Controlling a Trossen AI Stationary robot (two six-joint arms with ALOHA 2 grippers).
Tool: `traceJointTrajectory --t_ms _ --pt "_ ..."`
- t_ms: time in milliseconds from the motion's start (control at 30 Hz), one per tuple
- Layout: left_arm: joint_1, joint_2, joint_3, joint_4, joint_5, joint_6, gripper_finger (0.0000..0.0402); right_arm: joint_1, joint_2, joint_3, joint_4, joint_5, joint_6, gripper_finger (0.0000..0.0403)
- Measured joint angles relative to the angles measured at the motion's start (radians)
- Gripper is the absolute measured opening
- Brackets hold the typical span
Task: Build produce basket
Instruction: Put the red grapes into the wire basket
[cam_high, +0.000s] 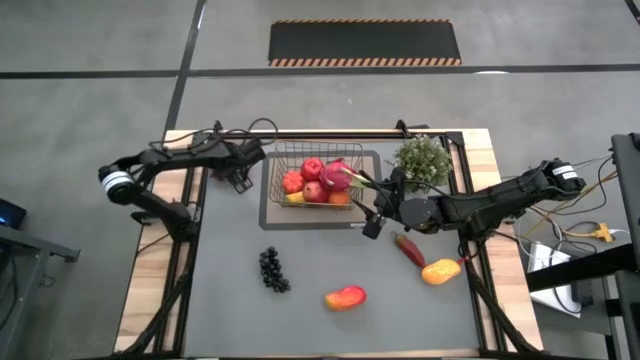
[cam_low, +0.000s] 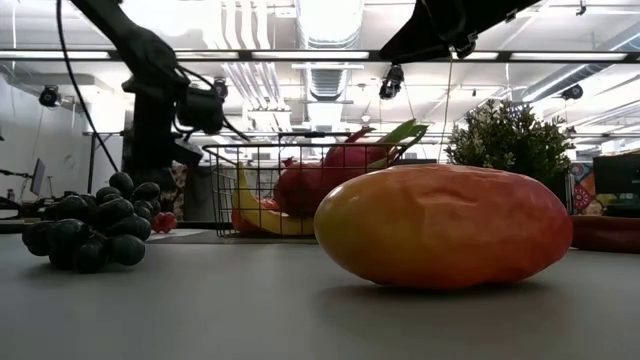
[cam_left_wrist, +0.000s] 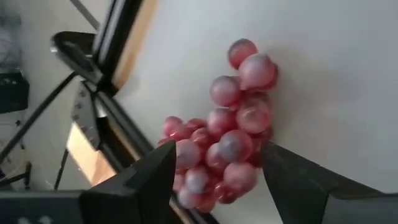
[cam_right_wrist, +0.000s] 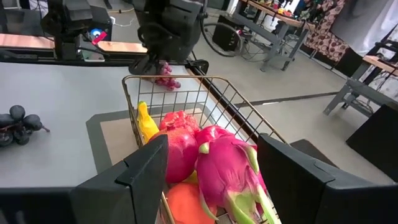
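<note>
The wire basket (cam_high: 283, 160) stands on a grey tray at the table's far middle. It holds a pink dragon fruit (cam_right_wrist: 233, 165), a red apple (cam_right_wrist: 180, 146), a banana (cam_right_wrist: 146, 121) and an orange. A bunch of red grapes (cam_left_wrist: 239, 106) lies on the table left of the basket. My left gripper (cam_left_wrist: 217, 149) is open, its fingers still above the bunch. My right gripper (cam_high: 373, 222) hangs open near the basket's near right corner, with the dragon fruit between its fingers. On the near table lie dark grapes (cam_high: 273, 270), a mango (cam_high: 345, 297), a second mango (cam_high: 440, 270) and a red pepper (cam_high: 408, 248). My left gripper comes at the red grape bunch from above on a slant, and the bunch lies on the table below its open fingers (cam_left_wrist: 155, 177). Whether either finger touches the grapes (cam_left_wrist: 205, 174), I cannot tell.
A bushy green plant (cam_high: 422, 160) stands just right of the basket, at the table's far right. Dark frame rails (cam_high: 185, 250) run along the table's left and right sides. In the low view the near mango (cam_low: 445, 225) fills the foreground.
</note>
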Motion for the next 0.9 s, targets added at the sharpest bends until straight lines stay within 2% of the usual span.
traceJointTrajectory --t_ms 233,433,533,633,900 --pt "0.019 0.059 -0.001 0.020 0.071 0.000 0.0218 0.000 0.000 0.000 0.000 0.000 -0.001 0.0231" --pt "0.033 0.105 -0.001 0.040 0.076 0.026 0.0216 0.000 0.000 0.000 -0.001 0.000 0.006 0.0231" --pt "0.032 0.113 -0.003 0.041 0.076 0.026 0.0202 0.000 0.000 0.000 -0.001 0.000 0.013 0.0231" --pt "0.032 0.113 -0.008 0.040 0.076 0.026 0.0165 0.000 0.000 0.000 -0.002 0.000 0.013 0.0231" --pt "0.032 0.110 -0.007 0.037 0.072 -0.027 0.0022 0.000 0.000 -0.003 -0.042 0.000 0.024 0.0231"
